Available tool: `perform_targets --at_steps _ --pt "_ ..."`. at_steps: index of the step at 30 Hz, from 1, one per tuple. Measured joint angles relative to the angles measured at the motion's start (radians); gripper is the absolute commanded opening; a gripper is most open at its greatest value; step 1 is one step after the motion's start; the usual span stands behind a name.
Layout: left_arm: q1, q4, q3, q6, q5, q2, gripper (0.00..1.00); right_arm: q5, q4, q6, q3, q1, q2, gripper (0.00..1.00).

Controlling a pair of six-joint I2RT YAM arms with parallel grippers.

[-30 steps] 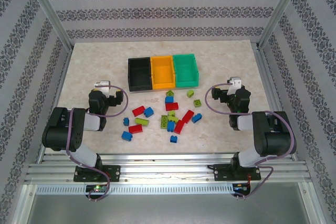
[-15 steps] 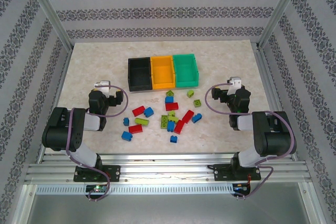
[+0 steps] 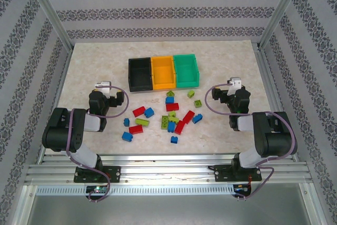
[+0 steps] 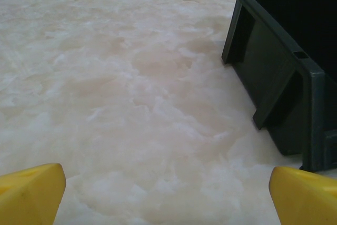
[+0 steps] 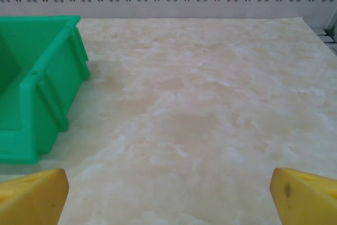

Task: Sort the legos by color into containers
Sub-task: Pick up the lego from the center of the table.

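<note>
Marble table (image 3: 95, 61); both claws (image 4: 168, 196) (image 5: 168, 197) wide, empty

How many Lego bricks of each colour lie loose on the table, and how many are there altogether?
Red bricks: 5
Blue bricks: 7
Lime green bricks: 6, roughly; those in the middle cluster overlap and are hard to separate
Total: about 18

Legos (image 3: 172, 107) on table (image 3: 95, 61), before containers (image 3: 164, 84)
</note>
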Motion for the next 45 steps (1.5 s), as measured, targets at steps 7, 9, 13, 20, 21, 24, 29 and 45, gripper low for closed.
perform_targets --at_steps 7,9,13,20,21,24,29,45 --pt "-0.001 0.016 -0.054 0.003 -0.005 -0.073 1.00 0.077 -0.085 -0.040 -0.010 0.079 -0.166 0.98" --pt "-0.006 -0.029 -0.046 0.004 -0.011 -0.142 0.99 0.103 -0.103 -0.047 -0.022 0.103 -0.261 0.98" --pt "-0.007 -0.230 0.008 -0.034 -0.019 -0.330 0.99 0.123 -0.211 0.034 -0.038 0.121 -0.457 0.98" --pt "-0.007 -0.574 0.082 -0.267 0.085 -0.618 1.00 -0.020 -0.474 0.312 0.011 0.106 -0.593 0.98" --pt "-0.007 -0.613 0.089 -0.296 0.109 -0.626 1.00 -0.047 -0.497 0.338 0.026 0.109 -0.578 0.98" --pt "-0.007 -0.774 0.130 -0.388 0.225 -0.610 1.00 -0.106 -0.566 0.402 0.074 0.171 -0.487 0.97" --pt "-0.057 -1.065 0.245 -0.455 0.387 -0.509 0.98 -0.094 -0.653 0.397 0.087 0.329 -0.372 0.97" --pt "-0.425 -1.608 0.685 -0.383 0.283 -0.124 0.93 0.074 -0.706 0.340 0.089 0.433 -0.385 0.97"
